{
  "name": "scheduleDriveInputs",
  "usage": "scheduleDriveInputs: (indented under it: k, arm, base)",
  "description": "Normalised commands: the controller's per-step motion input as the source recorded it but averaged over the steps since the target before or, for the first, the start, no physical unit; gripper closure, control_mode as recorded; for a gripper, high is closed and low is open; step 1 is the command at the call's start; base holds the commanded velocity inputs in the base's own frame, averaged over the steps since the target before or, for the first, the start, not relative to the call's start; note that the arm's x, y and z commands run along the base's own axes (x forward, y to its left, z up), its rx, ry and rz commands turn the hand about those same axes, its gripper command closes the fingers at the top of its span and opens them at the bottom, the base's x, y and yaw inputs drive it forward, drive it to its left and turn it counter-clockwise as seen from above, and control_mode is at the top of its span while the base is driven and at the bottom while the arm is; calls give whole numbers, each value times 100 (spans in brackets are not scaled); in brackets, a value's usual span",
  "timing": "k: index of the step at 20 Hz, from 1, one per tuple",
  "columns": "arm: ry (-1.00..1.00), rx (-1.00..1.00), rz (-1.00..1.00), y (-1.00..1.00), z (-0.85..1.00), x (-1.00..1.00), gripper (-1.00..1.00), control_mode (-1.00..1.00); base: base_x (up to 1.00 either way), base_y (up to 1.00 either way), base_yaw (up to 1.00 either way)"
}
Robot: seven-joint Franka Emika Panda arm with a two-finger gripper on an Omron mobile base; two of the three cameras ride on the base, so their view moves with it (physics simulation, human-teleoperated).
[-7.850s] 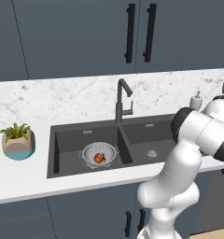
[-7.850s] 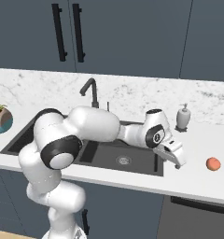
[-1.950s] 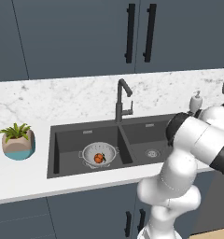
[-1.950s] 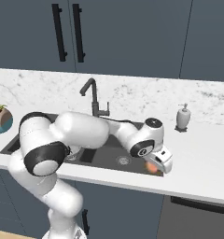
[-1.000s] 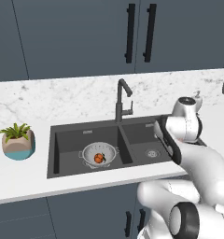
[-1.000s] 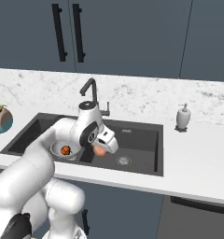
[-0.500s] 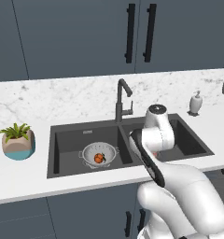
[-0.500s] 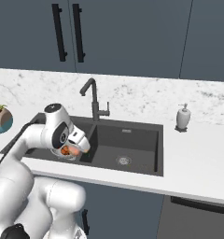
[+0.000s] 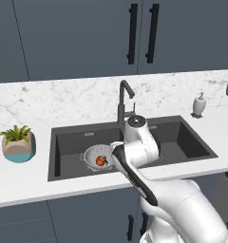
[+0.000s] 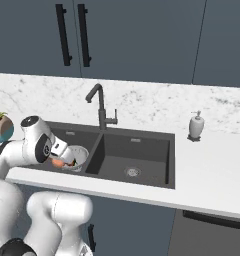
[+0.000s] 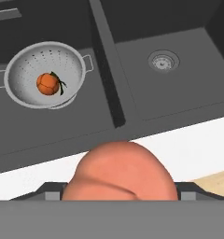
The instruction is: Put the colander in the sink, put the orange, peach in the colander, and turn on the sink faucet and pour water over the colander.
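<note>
A small potted plant [image 9: 18, 142] is sitting on the counter [image 9: 35, 178] at the far left, well apart from the work. Right of it, the colander [image 9: 98, 156] is resting on the floor of the left basin of the sink [image 9: 68, 142], already where the task wants it, with the orange [image 9: 101, 161] lying inside its bowl. From the hand view the colander is showing its perforated wall and two side handles, the orange sitting a little off centre. Just right of that, the gripper [image 10: 62, 160] is hanging over the near edge of the left basin, pinching the peach [image 11: 118, 172] between its jaws, which are standing wide because the fruit is broad. The peach is looming large at the bottom of the hand view, so it is being carried close under the hand, probably to be lowered beside the orange. The faucet [image 9: 124, 102] is standing behind the divider between the basins, no water showing. The right basin is lying bare but for its drain [image 11: 163, 61]. A soap dispenser [image 9: 198, 104] is waiting far right on the counter
</note>
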Motion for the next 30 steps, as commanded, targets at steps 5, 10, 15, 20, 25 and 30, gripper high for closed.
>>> scheduleDriveInputs:
  k: [5, 10, 15, 20, 25, 30]
  arm:
    - [9, 0, 8, 59, 0, 62, 100, -100]
    - [15, 0, 3, 39, 0, 87, 100, -100]
    - [30, 0, 0, 30, -8, 75, 100, -100]
    - [8, -4, 0, 20, -13, 63, 100, -100]
    - [1, -8, 0, 2, -28, 25, 100, -100]
    - [0, -4, 0, 0, -34, 19, 100, -100]
  base:
    - [0, 0, 0]
    - [0, 0, 0]
    - [0, 0, 0]
    - [0, 0, 0]
    - [0, 0, 0]
    - [0, 0, 0]
